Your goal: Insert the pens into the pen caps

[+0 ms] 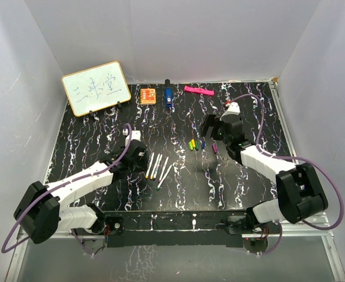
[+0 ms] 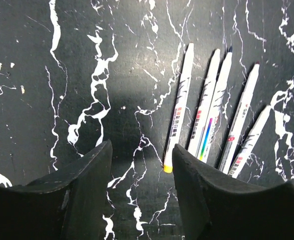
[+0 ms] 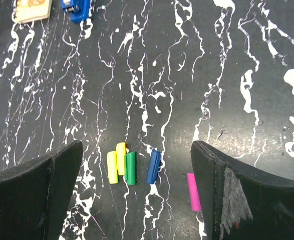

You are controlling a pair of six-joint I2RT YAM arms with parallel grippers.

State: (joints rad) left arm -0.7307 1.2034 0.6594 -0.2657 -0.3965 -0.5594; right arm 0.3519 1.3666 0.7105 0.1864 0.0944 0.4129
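Now the left pincer (image 2: pixel 142 148) hangs over the worktop (image 1: pixel 101 135), jaws apart, with five pens (image 2: pixel 205 102) lying side by side just to its right; the right pincer (image 3: pixel 136 145) gapes wide above the caps (image 3: pixel 130 167) (two yellow, green, blue, one magenta slightly apart).

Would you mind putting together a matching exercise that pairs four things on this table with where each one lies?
Things:
1. whiteboard
2. pens
3. pen caps
4. pink bar

Places:
A. right beneath the right gripper
B. at the far edge, right of the blue block
C. in the far left corner
D. just right of the left gripper

Pairs: 1-C, 2-D, 3-A, 4-B
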